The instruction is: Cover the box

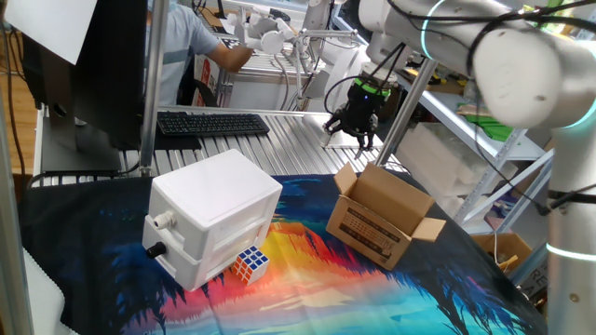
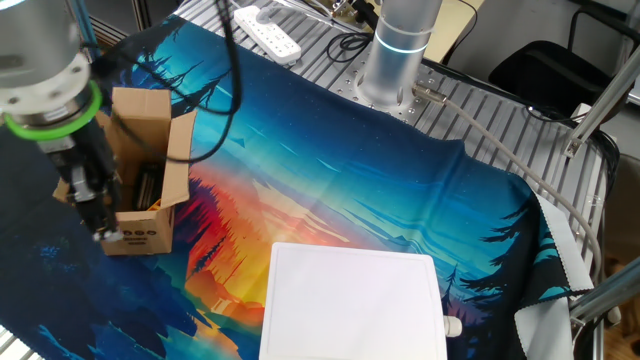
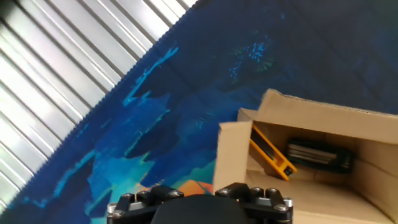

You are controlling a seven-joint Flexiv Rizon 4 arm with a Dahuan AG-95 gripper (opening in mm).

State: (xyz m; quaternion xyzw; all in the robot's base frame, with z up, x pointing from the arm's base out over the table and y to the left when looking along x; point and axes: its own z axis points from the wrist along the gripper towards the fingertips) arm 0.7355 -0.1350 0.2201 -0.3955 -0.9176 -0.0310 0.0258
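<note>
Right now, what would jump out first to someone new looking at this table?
The vivid sunset-and-forest cloth covering the table. On it, an open brown cardboard box with its flaps up, a yellow tool inside; the gripper hovers beside it. Nearer the camera stands a big white box.

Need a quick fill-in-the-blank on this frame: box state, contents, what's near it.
1. The top flaps of the cardboard box stand ____.
2. In the hand view, a ____ tool lies inside the box beside a black object.
3. The Rubik's cube sits against the white plastic ____ with knobs.
4. The gripper holds ____.

Missing words: open; yellow; box; nothing
</note>
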